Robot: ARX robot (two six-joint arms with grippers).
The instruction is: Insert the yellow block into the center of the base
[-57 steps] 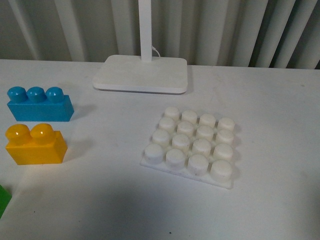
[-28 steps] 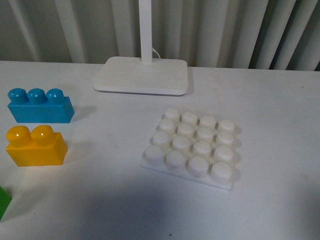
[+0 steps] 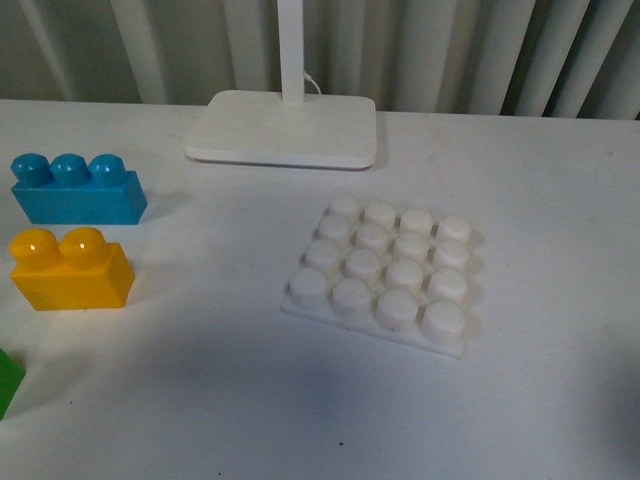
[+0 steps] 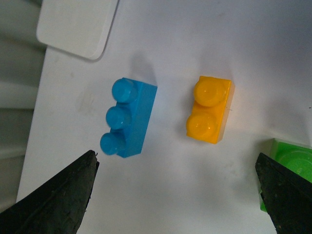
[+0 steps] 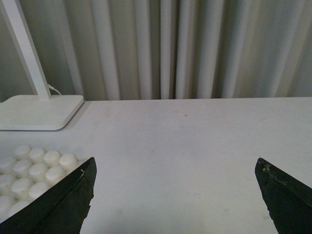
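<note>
**Spread wide, gripping nothing**

The yellow block point(image 3: 72, 270), a glossy orange-yellow plastic brick with two rounded studs in a row, stands studs-up on the white tabletop point(image 3: 200, 400) at the robot's left. Just behind it, across a narrow gap, lies the blue brick point(image 3: 75, 190), a longer plastic piece with three studs. A corner of a green plastic piece point(image 3: 8, 380) shows at the left edge of the front view, nearer the robot than the yellow block.

The base point(image 3: 385, 272), a flat square white plastic plate with a four-by-four grid of round studs, lies right of centre and well apart from the yellow block, with all its studs in plain view. Beyond it stands the smooth white rectangular lamp foot point(image 3: 282, 128) with its pole, in front of a pale pleated curtain point(image 3: 450, 50).

The left pincer point(image 4: 175, 156) hangs above the two bricks with its dark fingers point(image 4: 58, 200) set far apart and holding nothing. The right pincer point(image 5: 175, 161) is likewise spread and empty. It faces the curtain, and the base shows beside one of its fingers.
</note>
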